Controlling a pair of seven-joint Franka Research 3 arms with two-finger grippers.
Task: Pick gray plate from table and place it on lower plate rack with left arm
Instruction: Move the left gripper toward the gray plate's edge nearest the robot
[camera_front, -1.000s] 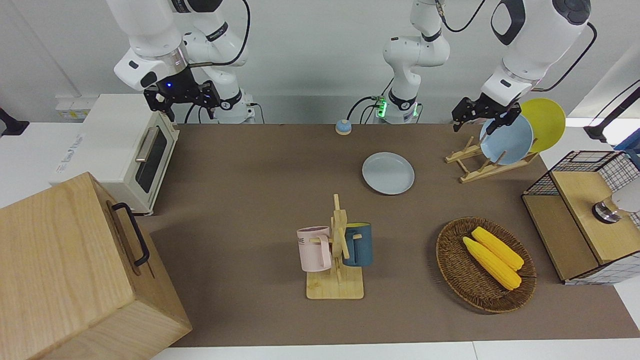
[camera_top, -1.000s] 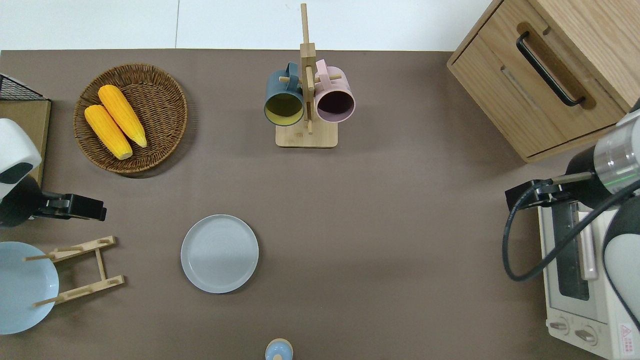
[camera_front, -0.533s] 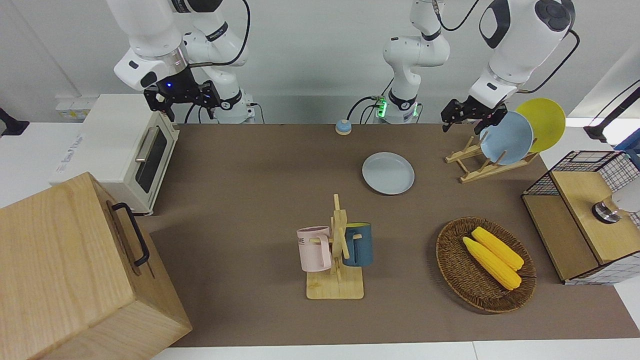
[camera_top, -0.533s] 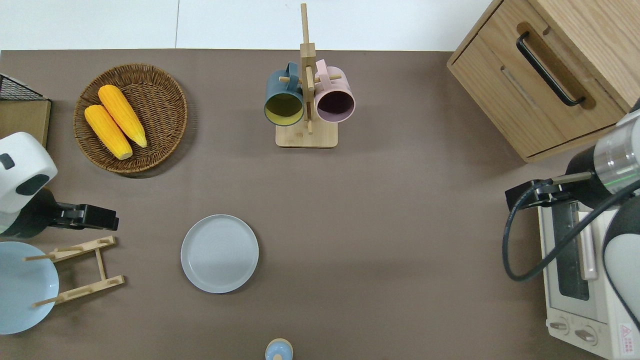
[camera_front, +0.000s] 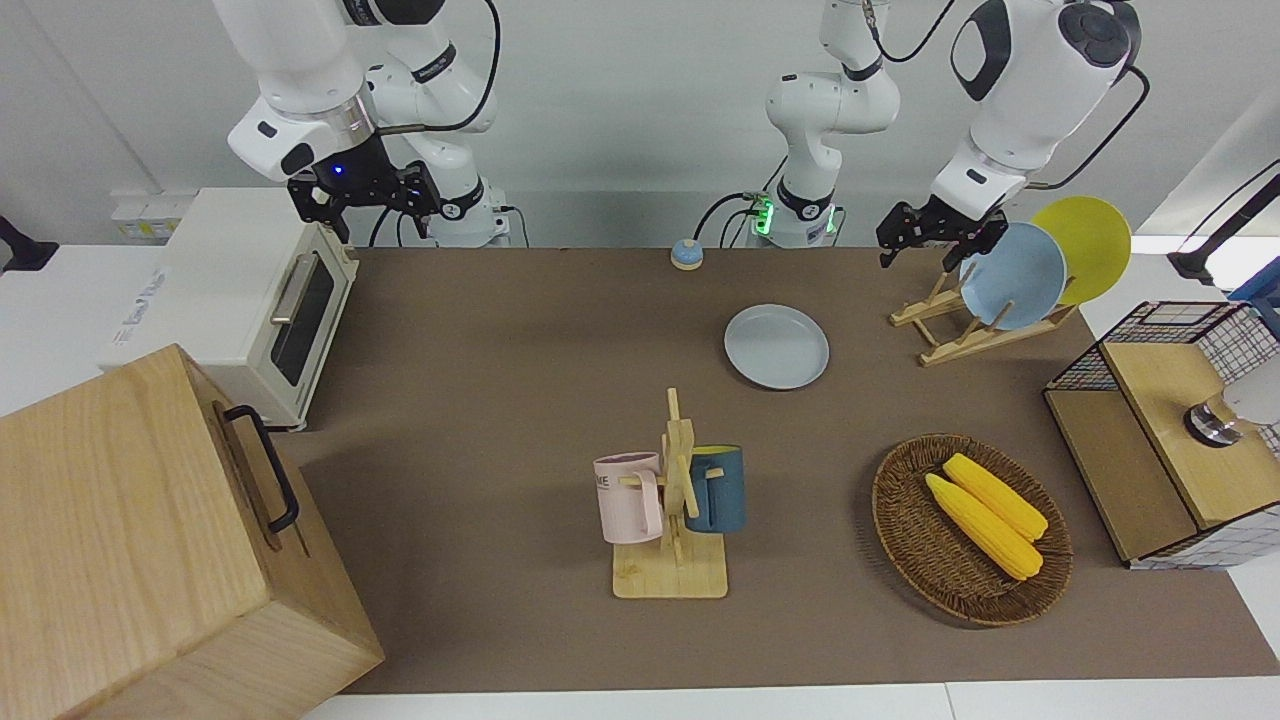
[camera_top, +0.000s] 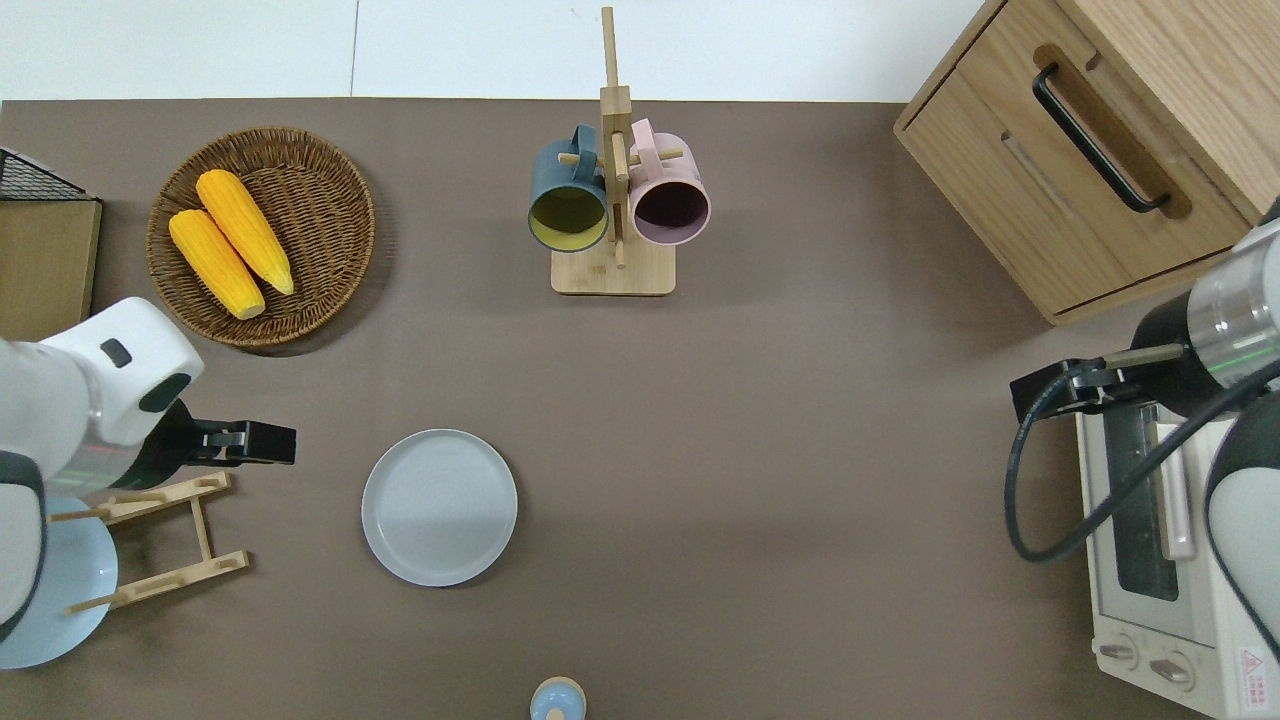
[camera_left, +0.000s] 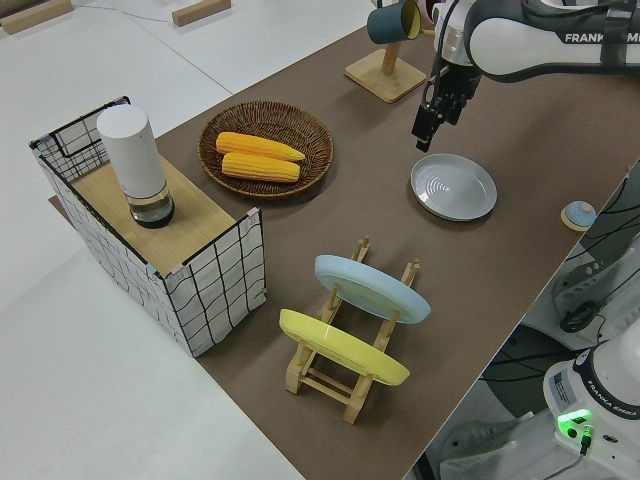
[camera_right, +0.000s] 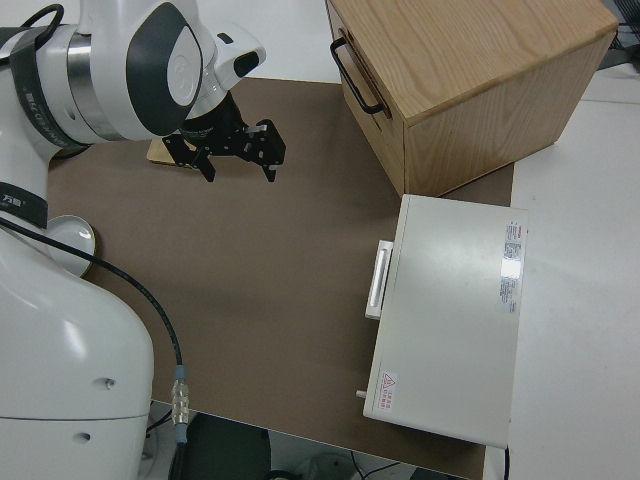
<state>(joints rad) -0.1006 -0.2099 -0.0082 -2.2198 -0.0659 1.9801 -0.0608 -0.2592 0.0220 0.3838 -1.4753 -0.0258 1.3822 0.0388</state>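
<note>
The gray plate (camera_top: 440, 507) lies flat on the brown table (camera_top: 800, 450), with nothing on it and nothing touching it. From the plate, the lower plate rack (camera_top: 160, 545) is at about nine o'clock in the overhead view, toward the left arm's end of the table. The rack's pegs nearest the plate are bare. A light blue plate (camera_front: 1012, 277) and a yellow plate (camera_front: 1085, 248) lean in the rack's other slots (the yellow one does not show from overhead).

The left gripper (camera_top: 262, 443) is up in the air over the bare table, between the rack and the gray plate, at about ten o'clock from the plate. It holds nothing. Its fingers are apart.

The right arm (camera_front: 300, 80) is parked, and its gripper (camera_right: 237, 152) has its fingers apart and holds nothing.

At about one o'clock from the gray plate, farther from the robots, stands a wooden mug stand (camera_top: 613, 200) with a dark blue mug (camera_top: 568, 205) and a pink mug (camera_top: 670, 200). A wicker basket (camera_top: 330, 250) with two corn cobs (camera_top: 230, 245) sits at about eleven o'clock.
</note>
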